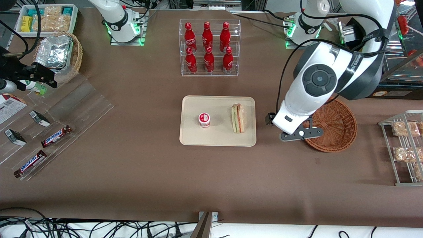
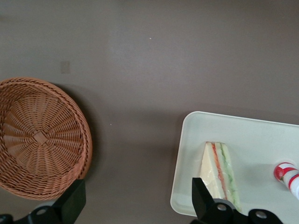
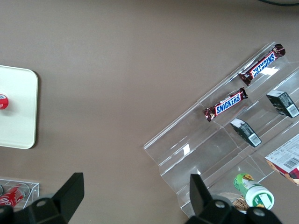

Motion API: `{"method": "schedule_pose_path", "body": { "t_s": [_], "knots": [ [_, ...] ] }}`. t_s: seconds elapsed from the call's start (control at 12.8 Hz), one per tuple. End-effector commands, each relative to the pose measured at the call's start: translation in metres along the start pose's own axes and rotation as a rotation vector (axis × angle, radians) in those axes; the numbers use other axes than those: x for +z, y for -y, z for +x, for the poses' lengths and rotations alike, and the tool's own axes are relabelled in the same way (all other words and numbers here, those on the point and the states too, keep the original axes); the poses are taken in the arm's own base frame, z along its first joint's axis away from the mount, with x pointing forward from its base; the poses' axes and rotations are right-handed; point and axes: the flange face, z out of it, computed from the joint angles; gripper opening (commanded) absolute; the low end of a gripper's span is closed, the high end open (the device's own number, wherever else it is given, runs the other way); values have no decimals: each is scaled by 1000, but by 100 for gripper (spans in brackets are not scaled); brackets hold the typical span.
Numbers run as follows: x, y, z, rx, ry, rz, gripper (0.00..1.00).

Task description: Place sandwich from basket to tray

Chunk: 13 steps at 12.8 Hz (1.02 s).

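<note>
Sandwich point(image 1: 237, 118), wrapped and showing green and red-pink filling between white bread, lay on the tray point(image 1: 218, 138), close to the tray's edge toward the working arm. A small white cup with a red lid point(image 1: 204, 119) stood on the same tray, apart from the sandwich and toward the parked arm's end. The basket point(image 1: 334, 125), a round reddish-brown wicker bowl, sat on the brown table point(image 1: 211, 178) near the tray, toward the working arm's end, with a strip of bare table between them; its woven floor held nothing in the wrist view point(image 2: 39, 137). The gripper point(image 1: 299, 134) hung above the table over the gap between tray and basket, overlapping the basket's rim in the front view. Its two fingers point(image 2: 72, 201) stood wide apart with nothing between them, one over the table just beside the basket and the other over the sandwich's point(image 2: 219, 172) pale bread face at the tray's point(image 2: 252, 133) edge. A clear rack point(image 1: 209, 48) holding six red bottles stood farther from the front camera than the tray. Two Snickers bars point(image 1: 56, 136) lay on a clear stepped stand toward the parked arm's end. A wire rack of bagged tan snacks point(image 1: 403, 129) stood toward the working arm's end.
</note>
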Motion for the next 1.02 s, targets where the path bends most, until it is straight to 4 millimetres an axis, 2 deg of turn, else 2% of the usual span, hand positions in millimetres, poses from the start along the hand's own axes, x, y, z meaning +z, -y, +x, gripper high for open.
{"method": "schedule_pose_path", "body": {
  "t_s": [0.0,0.08,0.31,0.47,0.62,0.78,0.94],
  "knots": [
    [-13,37,12,32,27,-27,100],
    [-21,48,13,61,31,-46,100],
    [-28,79,19,153,50,-66,100],
    [-25,112,31,161,62,-74,100],
    [-38,136,34,207,42,-89,100],
    [-37,163,41,230,43,-76,100],
    [-36,172,42,254,53,-68,100]
  ]
}}
